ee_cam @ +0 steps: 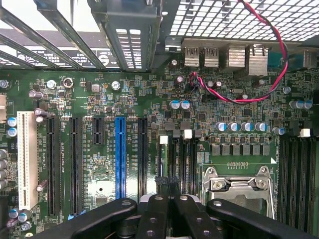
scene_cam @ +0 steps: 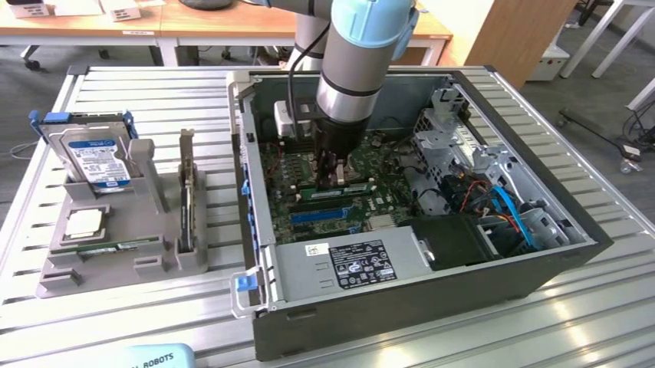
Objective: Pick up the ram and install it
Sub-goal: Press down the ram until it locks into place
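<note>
My gripper (scene_cam: 333, 175) is down inside the open computer case (scene_cam: 573, 253), over the motherboard (ee_cam: 149, 99), and its black fingers (ee_cam: 158, 211) are shut together. In the exterior view a ram (scene_cam: 350, 188), a thin green stick with a white label, stands along the memory slots right at the fingertips. The fingers do not pinch it, but I cannot tell whether they rest on its upper edge. In the wrist view the fingertips hang over the black memory slots (ee_cam: 188, 164) beside the processor socket (ee_cam: 239, 189). A second ram (scene_cam: 107, 248) lies flat on the grey parts holder (scene_cam: 61, 285).
The holder on the exterior view's left also carries a blue-labelled hard drive (scene_cam: 97, 162), a square silver processor (scene_cam: 84, 222) and an upright card (scene_cam: 186, 195). Inside the case are the power supply (scene_cam: 343, 264), a drive cage (scene_cam: 455, 138), blue cables (scene_cam: 508, 211) and a red-black wire (ee_cam: 279, 64).
</note>
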Tool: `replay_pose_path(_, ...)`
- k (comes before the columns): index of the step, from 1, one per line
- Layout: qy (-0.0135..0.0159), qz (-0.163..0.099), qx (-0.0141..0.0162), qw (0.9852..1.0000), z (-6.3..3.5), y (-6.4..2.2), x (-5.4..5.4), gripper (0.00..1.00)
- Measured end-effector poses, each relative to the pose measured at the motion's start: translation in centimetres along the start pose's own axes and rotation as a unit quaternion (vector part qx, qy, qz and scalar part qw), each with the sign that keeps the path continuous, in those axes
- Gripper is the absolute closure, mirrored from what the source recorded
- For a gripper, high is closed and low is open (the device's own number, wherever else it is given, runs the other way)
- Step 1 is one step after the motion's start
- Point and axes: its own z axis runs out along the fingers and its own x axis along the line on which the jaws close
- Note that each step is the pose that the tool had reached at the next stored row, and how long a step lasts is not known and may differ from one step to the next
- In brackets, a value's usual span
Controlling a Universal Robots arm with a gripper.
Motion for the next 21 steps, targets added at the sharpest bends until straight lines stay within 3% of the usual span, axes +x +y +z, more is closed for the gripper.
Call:
replay_pose_path(8, -0.0008, 0.0, 0.0007, 1.0, -0.21, -0.02, 0.0, 0.9)
replay_pose_path(21, 0.0002, 0.0, 0.0, 1.0, -3.81, 0.1, -0.3, 0.9)
